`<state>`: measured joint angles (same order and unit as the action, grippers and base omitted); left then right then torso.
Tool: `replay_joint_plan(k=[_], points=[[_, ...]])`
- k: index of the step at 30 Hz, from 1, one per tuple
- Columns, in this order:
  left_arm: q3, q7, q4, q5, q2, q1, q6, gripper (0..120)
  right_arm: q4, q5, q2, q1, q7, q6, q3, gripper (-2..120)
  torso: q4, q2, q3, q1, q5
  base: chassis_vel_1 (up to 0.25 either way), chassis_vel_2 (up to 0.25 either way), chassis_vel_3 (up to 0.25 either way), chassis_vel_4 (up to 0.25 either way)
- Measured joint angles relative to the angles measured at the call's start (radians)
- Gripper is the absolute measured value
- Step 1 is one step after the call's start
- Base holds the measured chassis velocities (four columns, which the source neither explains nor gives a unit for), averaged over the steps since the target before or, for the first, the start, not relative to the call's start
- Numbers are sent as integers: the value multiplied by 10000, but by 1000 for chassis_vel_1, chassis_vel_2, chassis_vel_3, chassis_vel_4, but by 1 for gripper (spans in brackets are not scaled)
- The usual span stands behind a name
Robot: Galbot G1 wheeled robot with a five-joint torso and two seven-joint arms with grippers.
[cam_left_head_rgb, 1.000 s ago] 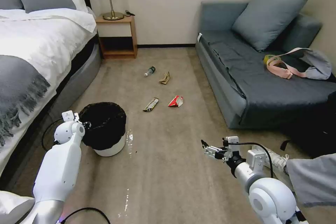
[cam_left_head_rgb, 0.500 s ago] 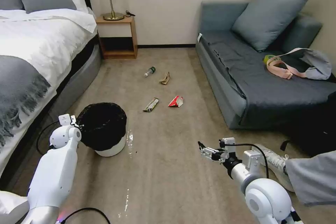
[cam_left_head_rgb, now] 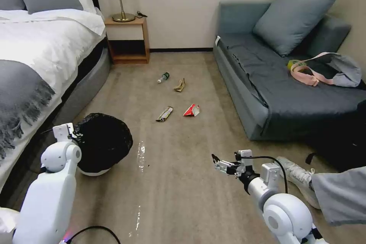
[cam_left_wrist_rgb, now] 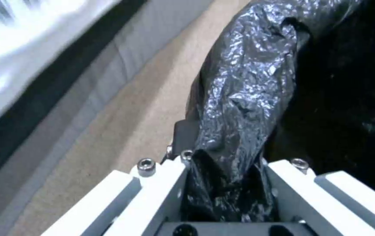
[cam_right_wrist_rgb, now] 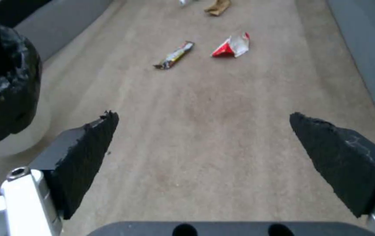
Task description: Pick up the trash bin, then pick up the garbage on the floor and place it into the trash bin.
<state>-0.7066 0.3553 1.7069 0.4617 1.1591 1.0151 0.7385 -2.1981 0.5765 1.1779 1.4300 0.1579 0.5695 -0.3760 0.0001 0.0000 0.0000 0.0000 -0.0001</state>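
Black crinkled liner fills the left end effector (cam_left_wrist_rgb: pixel 222 183), which pinches the rim of the trash bin (cam_left_head_rgb: pixel 102 143). Since a second ago the bin has tipped and shifted nearer and left beside the bed (cam_left_head_rgb: pixel 34 65), so the lift looks begun. The right end effector (cam_right_wrist_rgb: pixel 205 157) hangs spread; its wrist view shows the snack wrapper (cam_right_wrist_rgb: pixel 174 55) and carton (cam_right_wrist_rgb: pixel 232 46) lying far ahead on the floor.

Black-bagged trash bin (cam_left_head_rgb: pixel 103 143) tilts; four garbage (cam_left_head_rgb: pixel 164 114) pieces lie scattered beyond.
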Motion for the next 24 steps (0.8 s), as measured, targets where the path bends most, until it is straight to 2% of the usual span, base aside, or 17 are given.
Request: replay_joint_plan(k=[1, 3, 6, 7, 11, 15, 24], points=[[-62, 19, 317, -3, 2, 167, -3, 3, -16, 3, -11, -5, -26, -41, 6, 100, -2, -1, 0, 0, 3, 0, 0, 0, 0], [-78, 24, 396, -6, 3, 208, -3, 3, -20, 3, -14, -6, -33, -50, 7, 100, -2, 0, 0, 0, 2, 0, 0, 0, 0], [-443, 119, 1702, -138, 74, 867, -8, 3, -105, 10, -62, -10, -125, -195, 12, 100, -1, 0, 0, 0, 2, 0, 0, 0, 0], [-443, 119, 1702, -138, 74, 867, -8, 3, -105, 10, -62, -10, -125, -195, 12, 100, -1, 0, 0, 0, 2, 0, 0, 0, 0], [-1021, 353, 2730, -294, 296, 1477, -14, 3, -196, 13, -81, 11, -271, -312, -39, 100, -1, 0, 0, 0, 2, 0, 0, 0, 0], [-1211, 389, 3041, -497, 351, 1704, -15, 3, -293, 56, -96, 46, -424, -398, -162, 100, 1, -1, -1, 0, 2, 0, 0, 0, 0], [-1206, 295, 3210, -945, 347, 1822, -20, 3, -472, 61, 27, 249, -558, -537, -415, 100, -1, 0, 0, 0, 0, 0, 0, 0, 0]])
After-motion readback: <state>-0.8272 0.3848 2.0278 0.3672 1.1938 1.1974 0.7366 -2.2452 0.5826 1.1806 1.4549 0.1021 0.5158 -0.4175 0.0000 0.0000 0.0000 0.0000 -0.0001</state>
